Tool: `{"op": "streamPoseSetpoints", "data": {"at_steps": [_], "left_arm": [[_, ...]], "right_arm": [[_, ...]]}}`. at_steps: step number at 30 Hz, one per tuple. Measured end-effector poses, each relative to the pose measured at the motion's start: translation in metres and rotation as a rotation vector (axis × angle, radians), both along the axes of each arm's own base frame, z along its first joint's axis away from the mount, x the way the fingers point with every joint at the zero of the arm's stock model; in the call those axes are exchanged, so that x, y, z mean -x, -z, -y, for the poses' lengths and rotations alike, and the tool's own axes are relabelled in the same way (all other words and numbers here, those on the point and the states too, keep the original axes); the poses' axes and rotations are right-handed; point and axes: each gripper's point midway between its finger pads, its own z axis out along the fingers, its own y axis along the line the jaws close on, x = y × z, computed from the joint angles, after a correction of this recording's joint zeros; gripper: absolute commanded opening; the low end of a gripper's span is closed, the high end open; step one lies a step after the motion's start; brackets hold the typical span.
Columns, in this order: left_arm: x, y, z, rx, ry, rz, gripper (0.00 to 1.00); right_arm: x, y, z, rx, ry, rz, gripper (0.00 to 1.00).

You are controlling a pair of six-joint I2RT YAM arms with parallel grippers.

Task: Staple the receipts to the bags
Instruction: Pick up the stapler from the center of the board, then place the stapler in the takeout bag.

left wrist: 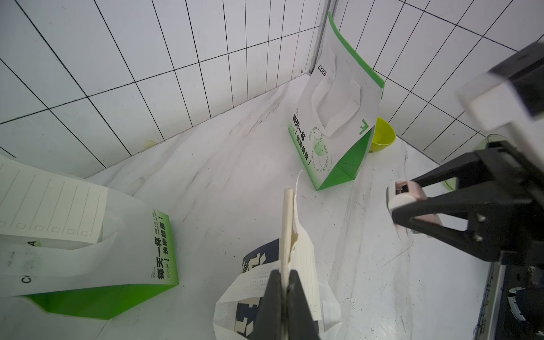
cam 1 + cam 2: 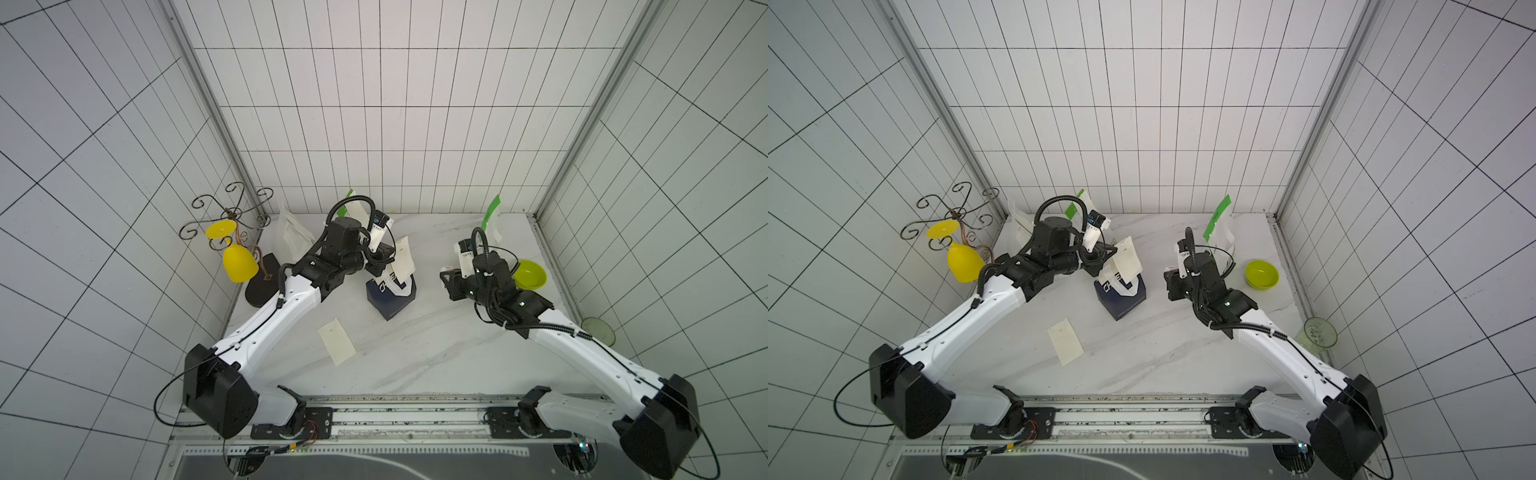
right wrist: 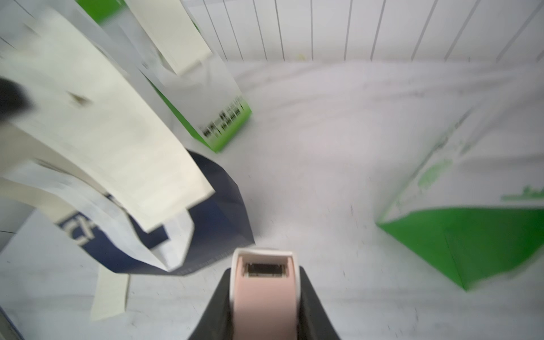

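Holds receipt (image 2: 404,259) pinched shut in left tool (image 1: 284,278), seemingly with navy bag (image 2: 392,301) top, strip upright above the tips. Grips pink stapler (image 3: 265,291) in right tool (image 1: 404,197); receipt lies left of it, slightly ahead, apart. Probably needs leftward advance.

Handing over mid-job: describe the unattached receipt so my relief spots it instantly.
On the marble table, look at the open stretch on the robot's side of the navy bag. The receipt lies there: the only cream strip lying flat on the surface, touching no bag.
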Motion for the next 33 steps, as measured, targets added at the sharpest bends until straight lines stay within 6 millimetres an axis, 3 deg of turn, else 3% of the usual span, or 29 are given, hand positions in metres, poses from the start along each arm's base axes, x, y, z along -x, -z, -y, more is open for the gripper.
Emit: {"op": "streamPoseSetpoints", "data": {"at_steps": [4,8,11,13,16,25,33], "left_arm": [[0.003,-0.001,0.003,0.027,0.010,-0.018,0.00],[0.005,-0.005,0.006,0.059,0.021,-0.032,0.00],[0.006,-0.009,0.008,0.090,0.033,-0.043,0.00],[0.005,-0.011,0.008,0.111,0.038,-0.049,0.00],[0.006,-0.014,0.009,0.140,0.050,-0.061,0.00],[0.012,-0.013,0.013,0.251,0.095,-0.134,0.00],[0.015,-0.020,0.013,0.342,0.131,-0.176,0.00]], "right_arm": [[0.006,-0.071,-0.029,-0.155,-0.084,0.236,0.00],[0.014,-0.129,-0.046,-0.307,-0.137,0.431,0.00],[0.018,-0.162,-0.052,-0.400,-0.154,0.551,0.00],[0.017,-0.172,-0.055,-0.433,-0.160,0.602,0.00],[0.009,-0.169,-0.065,-0.444,-0.169,0.625,0.00],[-0.014,-0.125,-0.091,-0.362,-0.191,0.575,0.00],[-0.018,-0.120,-0.093,-0.330,-0.192,0.589,0.00]]}}
